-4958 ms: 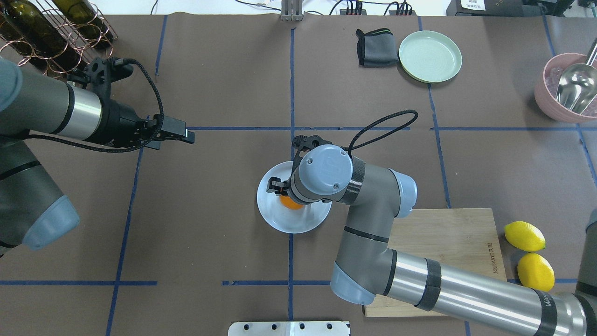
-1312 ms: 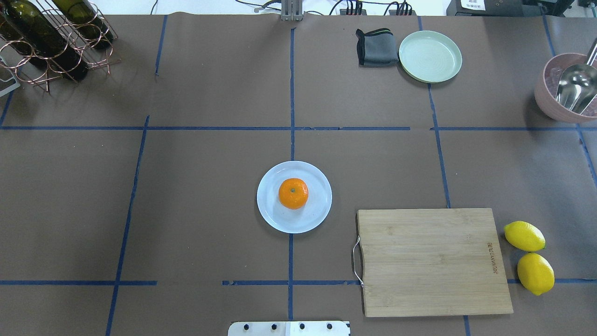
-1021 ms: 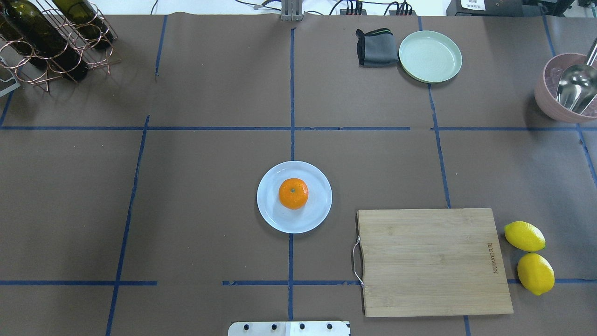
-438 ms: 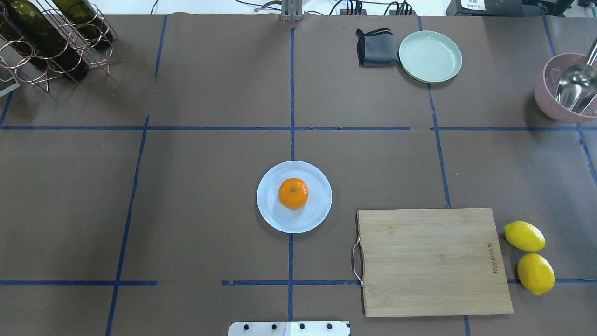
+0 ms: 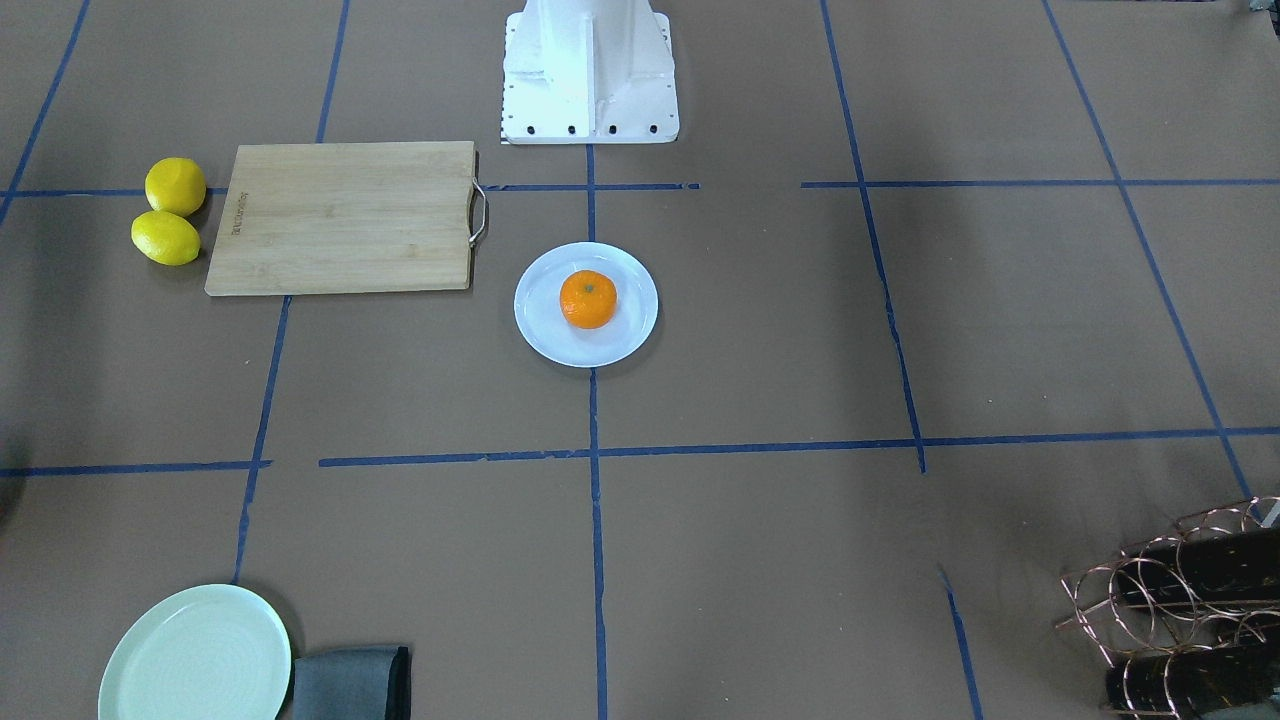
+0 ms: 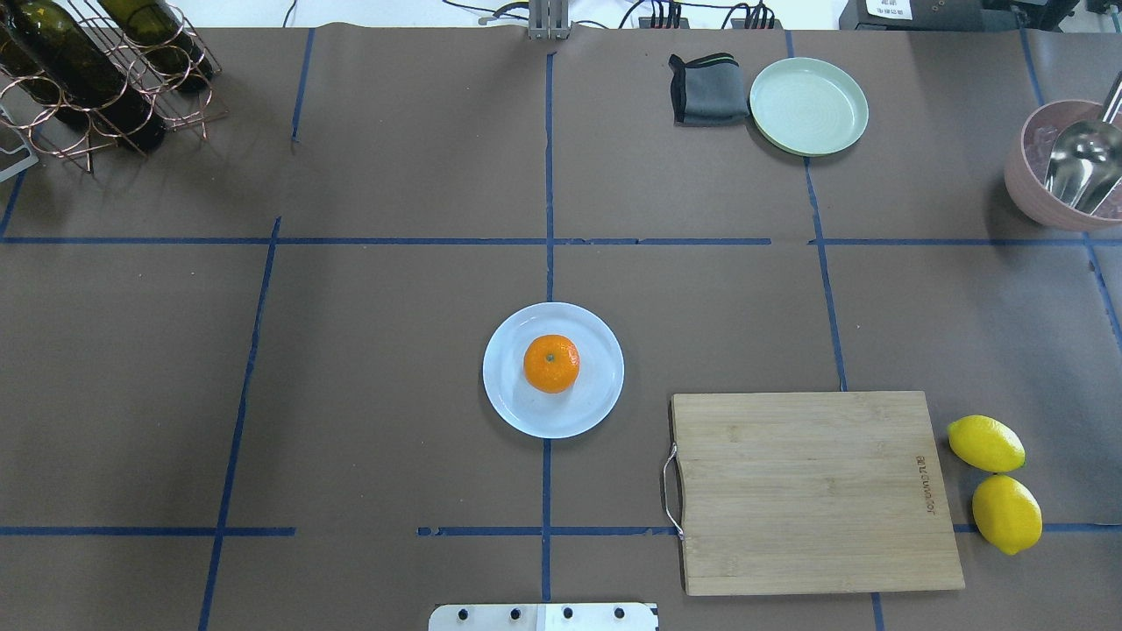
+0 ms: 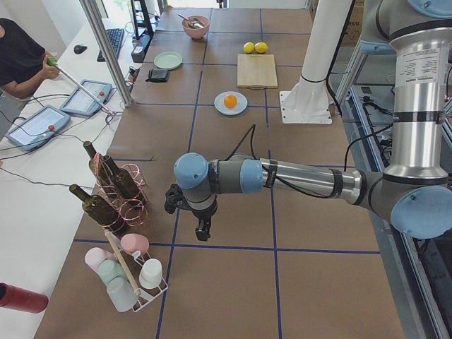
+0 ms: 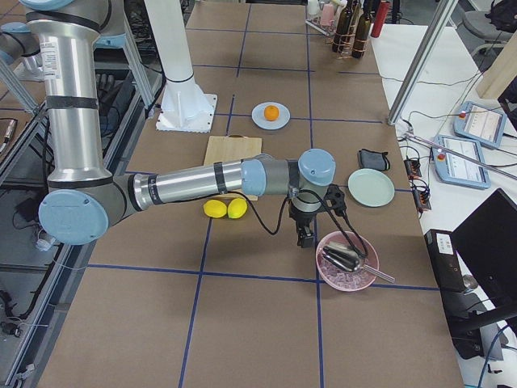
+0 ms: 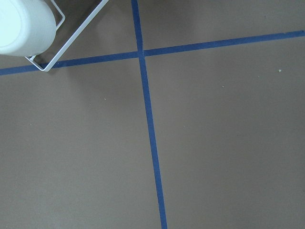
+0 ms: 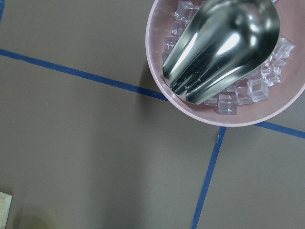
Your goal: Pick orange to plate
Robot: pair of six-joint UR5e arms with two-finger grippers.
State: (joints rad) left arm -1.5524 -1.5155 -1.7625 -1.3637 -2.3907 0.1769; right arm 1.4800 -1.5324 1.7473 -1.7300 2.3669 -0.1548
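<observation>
one orange [image 6: 551, 363] sits stem-up, ctr of plate [image 6: 526, 412].

The orange [image 6: 551, 363] was small, round and bright, its skin finely dimpled, with a greenish stem dimple facing straight up. It sat on the plate [image 6: 526, 412], touching it and free of any grip, a little toward 12 o'clock from the plate's centre in the overhead view. The plate was round, pale bluish-white and shallow, about twice the orange's width, and lay flat near the middle of the table [image 6: 394, 350]. Its bare surface ringed the orange all round, widest at 6 o'clock.
</observation>
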